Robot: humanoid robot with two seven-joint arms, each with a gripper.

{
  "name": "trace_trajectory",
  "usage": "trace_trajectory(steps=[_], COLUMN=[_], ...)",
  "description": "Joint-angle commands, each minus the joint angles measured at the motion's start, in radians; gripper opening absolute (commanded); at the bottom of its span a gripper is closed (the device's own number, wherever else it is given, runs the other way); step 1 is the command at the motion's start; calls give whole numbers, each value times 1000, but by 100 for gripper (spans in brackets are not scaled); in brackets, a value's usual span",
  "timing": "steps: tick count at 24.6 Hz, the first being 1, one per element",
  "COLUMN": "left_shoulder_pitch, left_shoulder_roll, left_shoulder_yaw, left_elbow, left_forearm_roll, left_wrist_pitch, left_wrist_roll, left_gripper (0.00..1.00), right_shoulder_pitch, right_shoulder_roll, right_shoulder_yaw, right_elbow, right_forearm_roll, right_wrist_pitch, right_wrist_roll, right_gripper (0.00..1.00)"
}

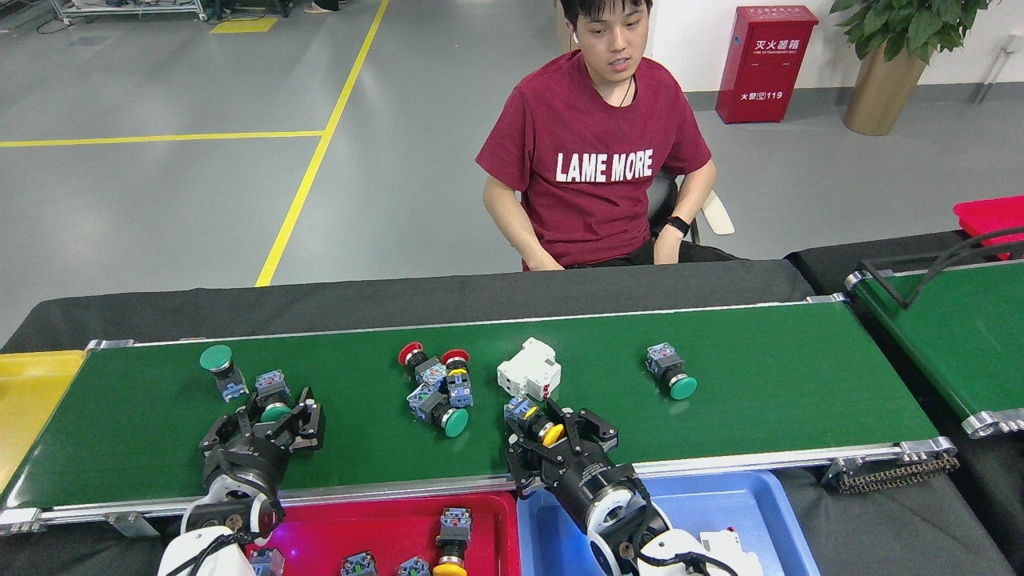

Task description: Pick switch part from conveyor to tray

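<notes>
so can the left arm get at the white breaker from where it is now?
Probably not easily. The left gripper is around a green button switch at the belt's left end, and the red and green switch cluster lies between it and the white breaker. The right gripper is nearer.

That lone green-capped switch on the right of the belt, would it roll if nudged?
Probably a little: the green-capped switch lies on its side with a round cap. Its boxy blue-grey base would likely stop it. It looks like rigid plastic.
</notes>
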Motion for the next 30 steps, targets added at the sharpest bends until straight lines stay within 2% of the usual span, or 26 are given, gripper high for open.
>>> trace_trajectory(steps=[1,3,5,7,9,10,11,12,13,15,19,20,21,22,23,24,26,30], left_shoulder_pitch=[-9,8,62,174,316,376,451,508,537,572,617,615,614,606,600,597,588,586], left_shoulder_roll=[10,10,19,52,73,84,99,95,87,82,76,72,65,53,35,7,-45,-43], left_shoulder_yaw=[3,1,-4,0,12,24,47,68,82,90,93,96,107,124,151,196,268,297], left_elbow=[-6,-14,-75,-247,-443,-505,-572,-613,-618,-609,-610,-610,-610,-610,-610,-610,-612,-601], left_forearm_roll=[2,5,28,66,105,119,140,155,160,163,183,184,186,188,188,188,188,178], left_wrist_pitch=[3,-7,-56,-228,-403,-466,-547,-607,-624,-632,-632,-629,-627,-619,-601,-563,-457,-284], left_wrist_roll=[40,49,52,47,44,44,44,44,47,49,49,49,50,52,54,60,101,139], left_gripper=[16,11,11,11,14,22,45,80,100,100,100,100,100,100,100,100,100,100], right_shoulder_pitch=[-17,-14,-5,20,70,98,133,170,204,287,328,330,324,319,311,301,293,296], right_shoulder_roll=[-5,-10,-16,-56,-119,-146,-188,-229,-263,-350,-347,-334,-312,-278,-240,-188,-142,-163], right_shoulder_yaw=[-9,-15,-16,-30,-50,-55,-58,-58,-59,-82,-75,-53,-16,19,45,74,114,97], right_elbow=[-20,-33,-81,-161,-292,-343,-402,-455,-494,-566,-567,-564,-561,-553,-543,-527,-504,-506], right_forearm_roll=[-5,-21,-47,-82,-122,-139,-160,-176,-186,-251,-265,-262,-252,-234,-212,-180,-154,-156], right_wrist_pitch=[-38,-64,-86,-107,-147,-167,-199,-228,-254,-374,-469,-469,-458,-435,-397,-348,-319,-316], right_wrist_roll=[4,6,12,33,50,52,52,52,50,43,44,47,50,53,61,78,99,99], right_gripper=[2,2,2,2,2,2,2,2,2,3,7,11,22,47,78,93,97,97])
